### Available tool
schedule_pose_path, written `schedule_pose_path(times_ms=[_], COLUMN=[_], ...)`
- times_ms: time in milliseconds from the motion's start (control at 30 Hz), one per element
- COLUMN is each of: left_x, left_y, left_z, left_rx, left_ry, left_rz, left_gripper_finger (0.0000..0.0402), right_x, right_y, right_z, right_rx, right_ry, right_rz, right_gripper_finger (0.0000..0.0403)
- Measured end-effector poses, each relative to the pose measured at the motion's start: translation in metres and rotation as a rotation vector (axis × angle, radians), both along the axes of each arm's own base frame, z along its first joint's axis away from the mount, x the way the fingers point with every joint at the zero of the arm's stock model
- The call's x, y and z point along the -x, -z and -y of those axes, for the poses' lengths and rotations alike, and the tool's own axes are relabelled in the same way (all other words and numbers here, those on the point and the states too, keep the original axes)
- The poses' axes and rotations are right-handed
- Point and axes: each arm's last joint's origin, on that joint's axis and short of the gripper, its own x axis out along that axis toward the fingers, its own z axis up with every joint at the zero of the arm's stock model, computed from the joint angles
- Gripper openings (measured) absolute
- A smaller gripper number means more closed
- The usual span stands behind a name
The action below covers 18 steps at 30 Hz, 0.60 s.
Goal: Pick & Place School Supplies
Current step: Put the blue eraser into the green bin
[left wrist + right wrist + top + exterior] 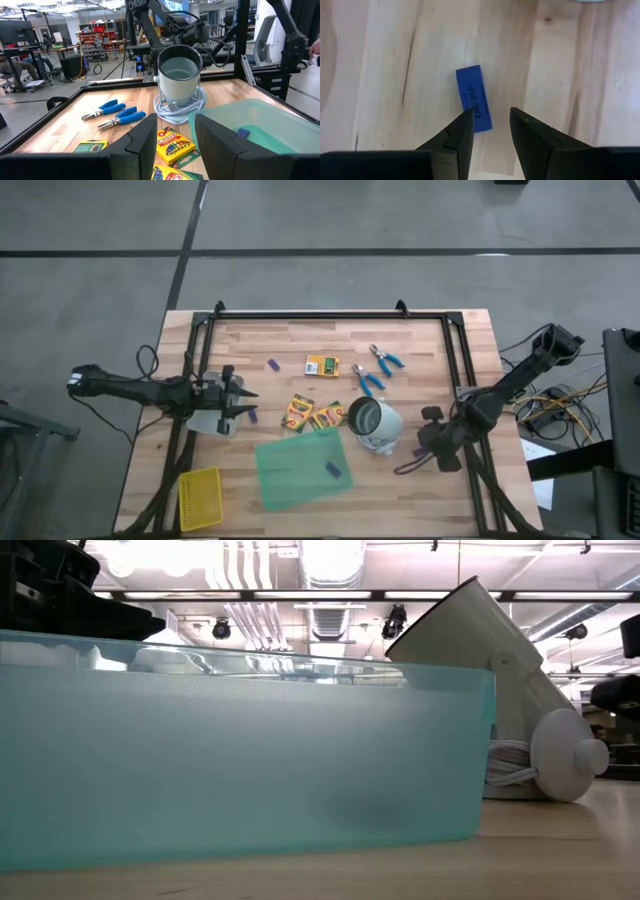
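On the worktop [420,340] we list:

- Left gripper [172,142], at the left side: jaws part open, holding nothing, facing the crayon boxes [172,145].
- Right gripper [490,132], at the right side: jaws part open, empty, poised over a blue oblong piece [474,98] lying flat on the wood.
- Two blue-handled tools [375,370], side by side near the far edge.
- One more oblong piece [334,470], inside the green tray [290,480].
- White lamp [372,423], beside the tray.
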Motion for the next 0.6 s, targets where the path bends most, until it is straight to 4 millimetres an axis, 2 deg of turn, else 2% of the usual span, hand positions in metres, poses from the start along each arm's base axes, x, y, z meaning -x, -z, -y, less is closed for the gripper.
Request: schedule_pose_path(times_ms=[600], left_x=[0.0], left_y=[0.0], left_z=[0.0], left_rx=[0.0], left_ry=[0.0], left_rz=[0.0], left_gripper_finger=[0.0139], right_x=[-0.006], right_y=[0.012], right_z=[-0.009], right_rx=[-0.001], right_ry=[-0.02], right_rz=[-0.017], right_gripper_finger=[0.0123])
